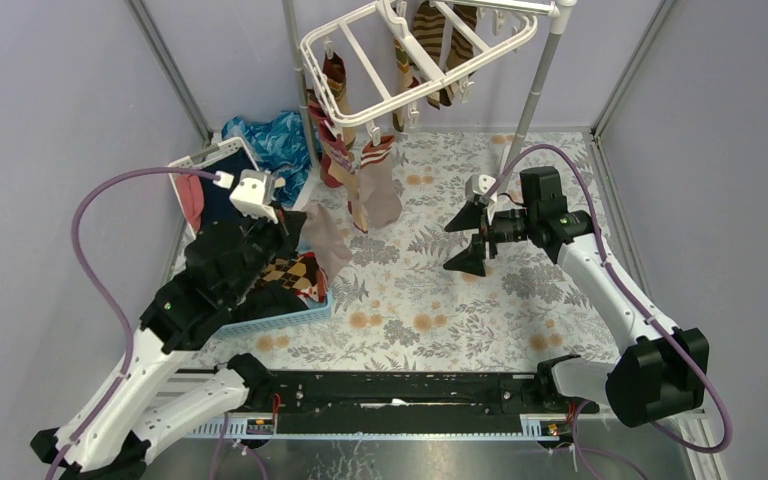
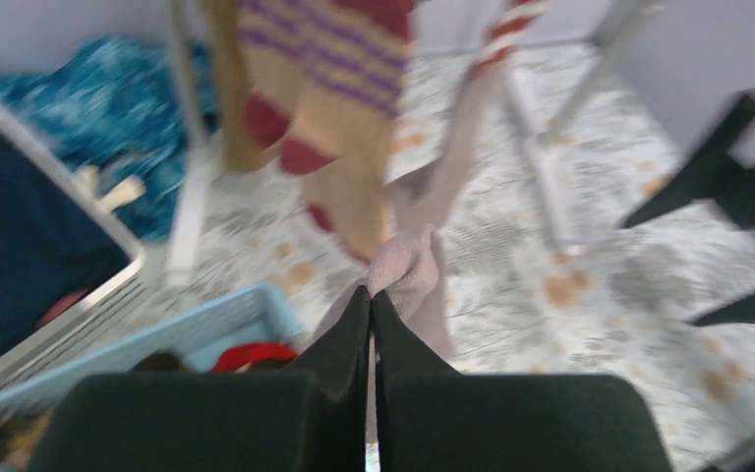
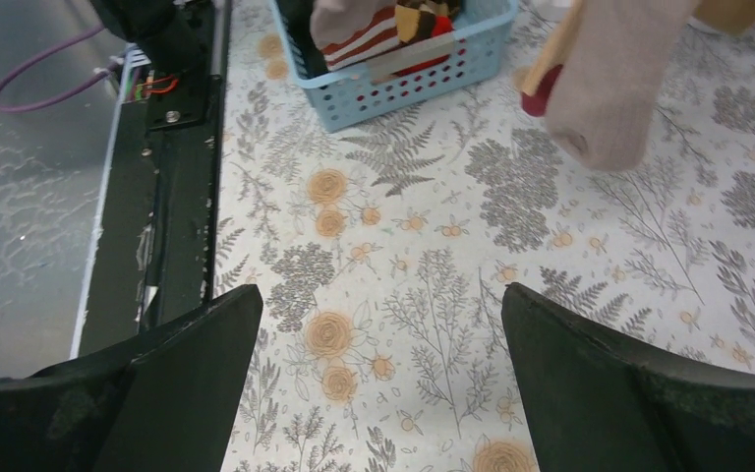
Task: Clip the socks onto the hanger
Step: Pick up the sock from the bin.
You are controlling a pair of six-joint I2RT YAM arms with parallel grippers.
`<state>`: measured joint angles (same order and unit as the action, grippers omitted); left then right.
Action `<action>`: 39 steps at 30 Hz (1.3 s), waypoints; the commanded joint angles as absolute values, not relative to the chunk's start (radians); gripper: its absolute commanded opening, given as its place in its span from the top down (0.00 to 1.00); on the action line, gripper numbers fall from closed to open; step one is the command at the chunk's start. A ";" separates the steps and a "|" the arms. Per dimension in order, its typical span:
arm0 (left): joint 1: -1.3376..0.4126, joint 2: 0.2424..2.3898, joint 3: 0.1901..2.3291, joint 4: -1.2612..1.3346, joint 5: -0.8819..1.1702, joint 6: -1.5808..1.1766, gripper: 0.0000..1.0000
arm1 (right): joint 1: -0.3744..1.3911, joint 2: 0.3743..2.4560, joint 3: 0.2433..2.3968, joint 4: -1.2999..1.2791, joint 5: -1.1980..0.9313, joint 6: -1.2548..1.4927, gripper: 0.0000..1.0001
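1 tan sock (image 2: 409, 267) in left tool (image 2: 371, 297)

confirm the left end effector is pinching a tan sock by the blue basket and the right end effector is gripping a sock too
Wrong about the right one. The left end effector is shut on the tan sock by the blue basket, but the right end effector is open and empty: the right wrist view shows its fingers spread wide over the floral table cover.

blue basket (image 1: 272, 320) beside white laundry basket (image 1: 201, 157), shiny cloth (image 1: 276, 140) behind
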<state>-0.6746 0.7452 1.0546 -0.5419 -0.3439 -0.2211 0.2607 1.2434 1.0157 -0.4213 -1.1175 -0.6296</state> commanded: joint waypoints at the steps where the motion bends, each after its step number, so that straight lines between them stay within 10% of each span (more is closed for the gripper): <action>1: -0.683 0.713 1.095 -0.309 0.036 -0.210 1.00 | 0.260 1.204 1.030 -0.486 -1.258 -0.752 0.00; 13: -0.684 0.904 1.024 0.289 0.424 -0.544 1.00 | 0.264 1.169 0.960 -0.346 -1.391 -0.703 0.00; 24: -0.798 1.027 0.930 0.612 0.191 -0.648 1.00 | 0.305 1.192 0.632 1.102 -1.323 0.567 0.00; 39: -0.996 1.105 0.928 0.689 -0.143 -0.544 1.00 | 0.336 1.197 0.625 1.020 -1.156 0.566 0.08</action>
